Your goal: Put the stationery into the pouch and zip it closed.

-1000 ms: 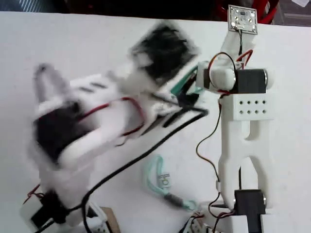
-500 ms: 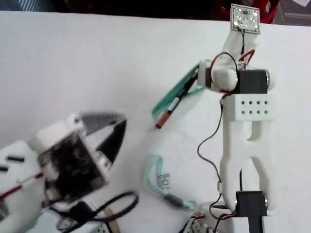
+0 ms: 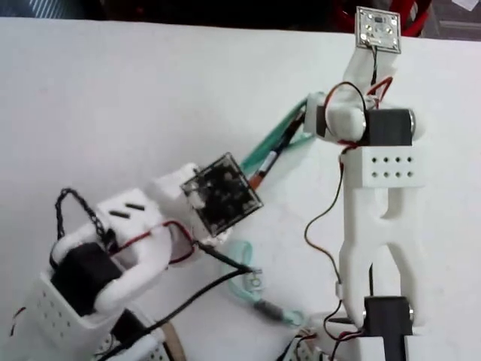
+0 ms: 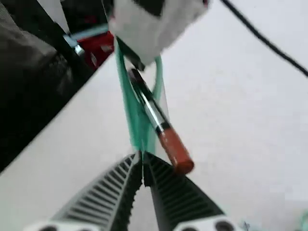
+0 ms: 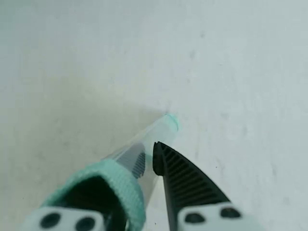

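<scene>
While the right gripper (image 5: 144, 166) clamps the pouch (image 3: 279, 139) at one o'clock, the left gripper (image 4: 142, 166) pinches its green edge; the protruding pen (image 4: 156, 120) likely needs pushing in before zipping.

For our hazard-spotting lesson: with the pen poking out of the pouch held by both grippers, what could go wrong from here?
1. The pen has its orange-capped end outside the pouch; if the pouch tilts, it could slide out onto the table.
2. The left gripper pinches just the pouch's edge beside the cap, so that hold may slip.
3. With the pen protruding, the zip would likely jam.
</scene>
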Controlling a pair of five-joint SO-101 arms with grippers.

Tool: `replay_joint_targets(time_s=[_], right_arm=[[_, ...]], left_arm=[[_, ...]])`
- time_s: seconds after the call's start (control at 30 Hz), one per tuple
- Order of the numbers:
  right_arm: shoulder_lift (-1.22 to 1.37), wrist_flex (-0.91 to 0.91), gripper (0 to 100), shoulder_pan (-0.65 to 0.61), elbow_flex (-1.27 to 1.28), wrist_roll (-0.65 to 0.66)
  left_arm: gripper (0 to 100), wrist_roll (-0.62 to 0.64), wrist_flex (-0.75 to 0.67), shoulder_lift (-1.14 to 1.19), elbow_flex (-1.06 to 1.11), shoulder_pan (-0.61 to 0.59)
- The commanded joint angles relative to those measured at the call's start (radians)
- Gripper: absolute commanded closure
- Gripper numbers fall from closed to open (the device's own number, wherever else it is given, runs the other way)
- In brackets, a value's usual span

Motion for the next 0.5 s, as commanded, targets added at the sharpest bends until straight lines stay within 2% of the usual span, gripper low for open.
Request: replay_joint_targets(time_s=[0.0,0.13,0.23,0.33,0.47], right_arm=[[0.022,-0.013,98.1,-0.005,0.055,0.011],[0.022,-0.013,98.1,-0.002,0.055,0.011],[0.022,-0.013,98.1,-0.001,0.055,0.011],[0.022,-0.013,98.1,0.002,0.055,0.011],[0.022,-0.013,98.1,0.002,0.055,0.011]], left_arm=[[98,0.014,-0.175,-0.001,0.008,0.036],[98,0.014,-0.334,0.041,-0.015,0.036],[98,0.061,-0.345,0.127,-0.092,0.045],[98,0.091,-0.249,0.202,-0.18,0.039],[98,0.094,-0.017,0.203,-0.327,-0.07]])
